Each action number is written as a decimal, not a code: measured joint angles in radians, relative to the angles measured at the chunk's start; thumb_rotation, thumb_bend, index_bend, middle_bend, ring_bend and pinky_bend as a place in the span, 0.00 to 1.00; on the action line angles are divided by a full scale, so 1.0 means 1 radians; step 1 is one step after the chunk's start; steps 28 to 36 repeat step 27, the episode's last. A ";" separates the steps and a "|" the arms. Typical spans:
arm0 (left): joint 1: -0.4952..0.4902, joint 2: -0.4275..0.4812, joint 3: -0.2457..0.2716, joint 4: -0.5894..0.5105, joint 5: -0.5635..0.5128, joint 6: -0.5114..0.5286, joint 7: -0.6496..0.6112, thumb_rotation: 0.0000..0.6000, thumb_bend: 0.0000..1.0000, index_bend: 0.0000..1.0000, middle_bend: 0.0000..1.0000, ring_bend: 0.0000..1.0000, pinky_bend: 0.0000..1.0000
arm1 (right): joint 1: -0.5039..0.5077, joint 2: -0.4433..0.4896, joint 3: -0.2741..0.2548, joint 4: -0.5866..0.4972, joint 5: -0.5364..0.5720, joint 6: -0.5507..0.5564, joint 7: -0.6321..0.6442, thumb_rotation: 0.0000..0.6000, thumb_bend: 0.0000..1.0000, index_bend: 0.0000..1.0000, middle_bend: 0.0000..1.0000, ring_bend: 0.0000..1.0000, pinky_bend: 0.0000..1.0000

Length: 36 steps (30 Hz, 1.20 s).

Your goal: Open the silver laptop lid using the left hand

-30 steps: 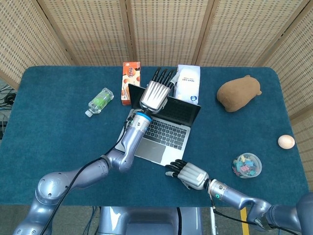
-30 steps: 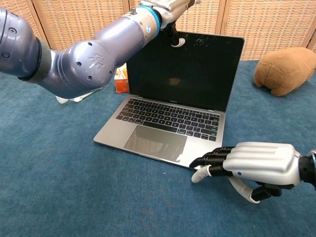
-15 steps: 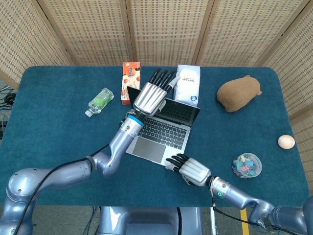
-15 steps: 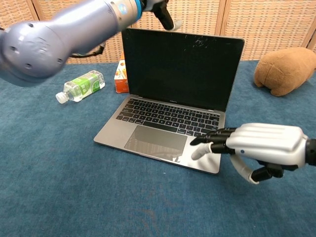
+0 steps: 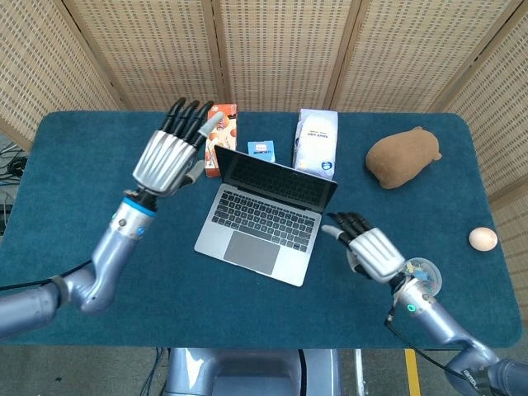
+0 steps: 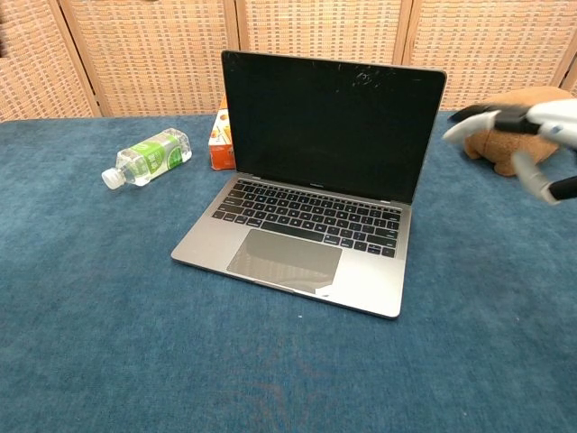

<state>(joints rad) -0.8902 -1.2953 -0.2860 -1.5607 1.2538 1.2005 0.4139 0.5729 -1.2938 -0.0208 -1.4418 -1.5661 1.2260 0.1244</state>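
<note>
The silver laptop [image 5: 262, 219] [image 6: 311, 225] stands open in the middle of the table, its dark screen upright and its keyboard and trackpad showing. My left hand [image 5: 172, 153] is raised to the left of the lid, apart from it, fingers spread and holding nothing; the chest view does not show it. My right hand [image 5: 369, 249] [image 6: 527, 135] hovers to the right of the laptop base, fingers apart and empty. It appears blurred at the right edge of the chest view.
A green plastic bottle [image 6: 149, 155] lies left of the laptop. Behind the lid stand an orange box [image 5: 223, 132], a small blue card [image 5: 261, 150] and a white bag [image 5: 317, 142]. A brown plush [image 5: 401, 156], an egg [image 5: 483, 239] and a clip tub [image 5: 422, 275] sit to the right.
My left hand let go of the lid's top edge and swung up and left, away from the laptop. My right hand left the front corner of the base and rose to the right.
</note>
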 measured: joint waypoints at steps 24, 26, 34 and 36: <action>0.634 0.183 0.292 -0.158 0.080 0.379 -0.513 1.00 0.00 0.00 0.00 0.00 0.00 | -0.373 0.051 0.025 -0.139 0.114 0.374 -0.026 1.00 0.00 0.00 0.00 0.00 0.00; 0.673 0.188 0.312 -0.200 0.078 0.400 -0.501 1.00 0.00 0.00 0.00 0.00 0.00 | -0.385 0.052 0.019 -0.142 0.099 0.386 -0.032 1.00 0.00 0.00 0.00 0.00 0.00; 0.684 0.190 0.319 -0.216 0.079 0.406 -0.492 1.00 0.00 0.00 0.00 0.00 0.00 | -0.391 0.054 0.015 -0.142 0.087 0.389 -0.038 1.00 0.00 0.00 0.00 0.00 0.00; 0.684 0.190 0.319 -0.216 0.079 0.406 -0.492 1.00 0.00 0.00 0.00 0.00 0.00 | -0.391 0.054 0.015 -0.142 0.087 0.389 -0.038 1.00 0.00 0.00 0.00 0.00 0.00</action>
